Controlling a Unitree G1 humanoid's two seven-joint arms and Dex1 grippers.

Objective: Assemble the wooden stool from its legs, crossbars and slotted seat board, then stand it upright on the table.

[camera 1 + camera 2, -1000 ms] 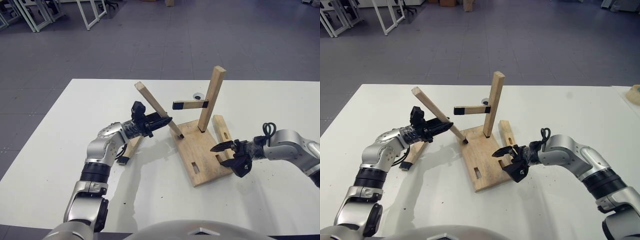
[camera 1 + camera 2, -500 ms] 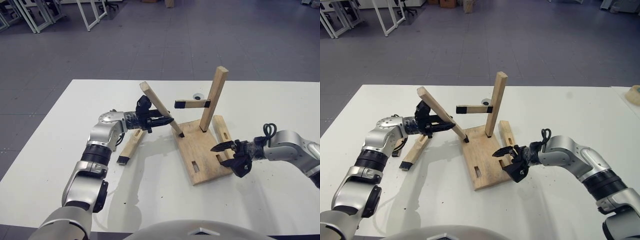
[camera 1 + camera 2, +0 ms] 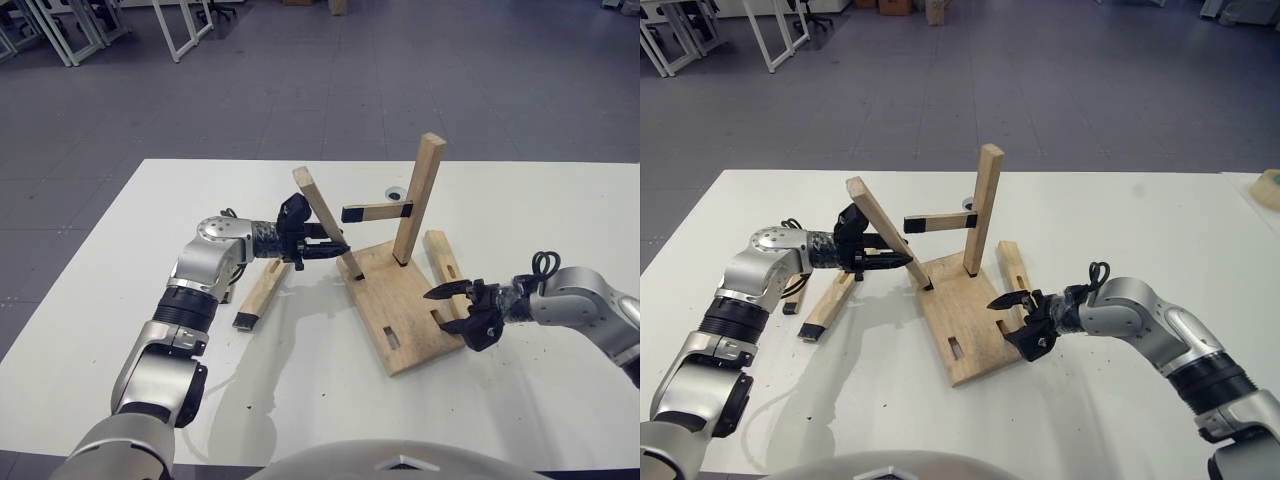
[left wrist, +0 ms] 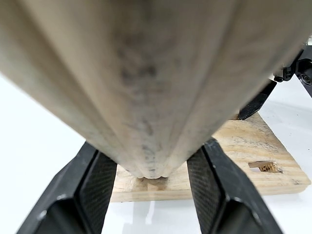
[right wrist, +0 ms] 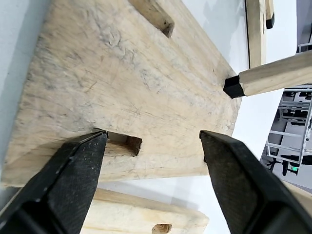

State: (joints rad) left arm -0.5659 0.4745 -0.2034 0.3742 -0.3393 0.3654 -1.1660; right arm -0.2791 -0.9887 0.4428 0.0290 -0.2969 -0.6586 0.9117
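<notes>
Step in hand: I judge it to be seating the tilted leg (image 3: pixel 322 212) into its slot in the seat board (image 3: pixel 402 312).
Left hand (image 3: pixel 333 246): closed on the tilted leg partway up, one finger (image 4: pixel 95 191) on each side of the wood.
Tilted leg: leans away from the board, with its dark foot at the board's far left corner. I cannot tell whether the foot is in the slot.
Right hand (image 3: pixel 441 310): partly open at the board's near right edge, both fingers above the board, holding nothing. A free slot (image 5: pixel 125 144) sits just beside one finger.
Seat board: lies flat on the tabletop (image 3: pixel 560 215), with an upright leg (image 3: pixel 421 198) standing in a far slot and carrying a crossbar (image 3: pixel 376 211) that points toward the tilted leg.
Loose parts: a spare leg (image 3: pixel 262 291) lies left of the board, a slotted bar (image 3: pixel 443 262) just right of it.
Method advised: close my right hand on the edge first, so the board cannot slide. Then raise the leg to vertical and press straight down, lining the crossbar end with the leg.
Risk: pushing while tilted may jam the foot or lever the board up.
</notes>
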